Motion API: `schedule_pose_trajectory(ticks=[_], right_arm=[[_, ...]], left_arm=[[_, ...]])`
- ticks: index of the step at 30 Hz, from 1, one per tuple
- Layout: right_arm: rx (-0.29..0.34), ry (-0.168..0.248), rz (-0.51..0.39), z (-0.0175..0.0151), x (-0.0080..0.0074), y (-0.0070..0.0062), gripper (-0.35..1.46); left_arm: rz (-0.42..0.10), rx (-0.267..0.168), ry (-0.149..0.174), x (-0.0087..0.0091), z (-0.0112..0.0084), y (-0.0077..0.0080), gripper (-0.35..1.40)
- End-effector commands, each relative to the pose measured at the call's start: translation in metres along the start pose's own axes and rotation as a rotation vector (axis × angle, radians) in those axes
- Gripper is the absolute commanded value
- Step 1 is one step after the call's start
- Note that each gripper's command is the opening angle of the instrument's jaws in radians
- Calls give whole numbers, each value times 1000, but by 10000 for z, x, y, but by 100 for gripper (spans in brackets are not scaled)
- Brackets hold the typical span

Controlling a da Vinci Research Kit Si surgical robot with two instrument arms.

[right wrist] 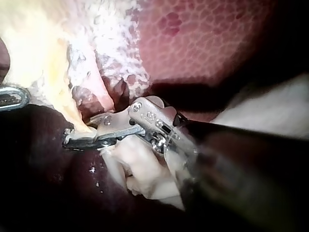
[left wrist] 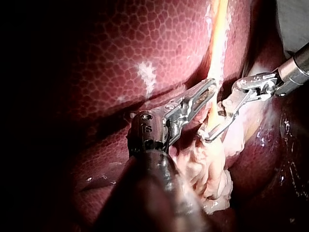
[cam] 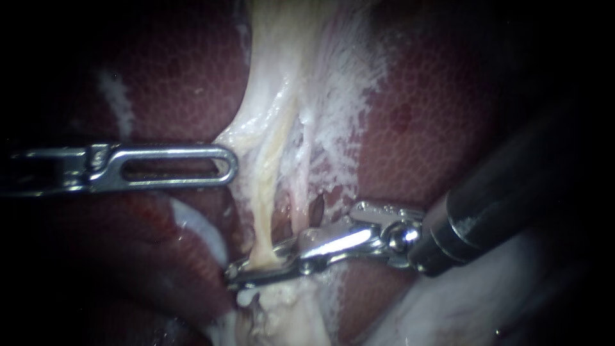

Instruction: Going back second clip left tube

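Observation:
The left tube (cam: 268, 192) is a pale yellow strand running down between lobes of the liver (cam: 166, 70); a thinner pinkish strand (cam: 300, 186) lies just to its right. My right instrument (cam: 259, 272) comes in from the right, and its thin jaws are closed across the yellow tube low down, one on each side (left wrist: 211, 134) (right wrist: 79, 137). I cannot make out a clip apart from the jaws. My left instrument (cam: 225, 166) lies level from the left with its slotted jaws together on the edge of the pale tissue (cam: 240, 138) beside the tube (left wrist: 207, 89).
Ragged white fatty tissue (cam: 282, 314) bunches below the right instrument's jaws. Dark red liver (cam: 423, 128) surrounds the strands on both sides. The right instrument's dark shaft (cam: 512, 192) crosses the lower right.

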Motion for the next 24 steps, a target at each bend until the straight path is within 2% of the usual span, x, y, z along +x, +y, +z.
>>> schedule_pose_trajectory(ticks=[1,8,24], right_arm=[[0,-1,-23,0,0,1,38],[-13,0,-111,4,2,1,53],[-46,-5,-292,9,7,4,60]], left_arm=[[0,1,0,0,0,0,-35],[0,1,0,0,0,0,-35],[0,0,0,0,0,0,-35]])
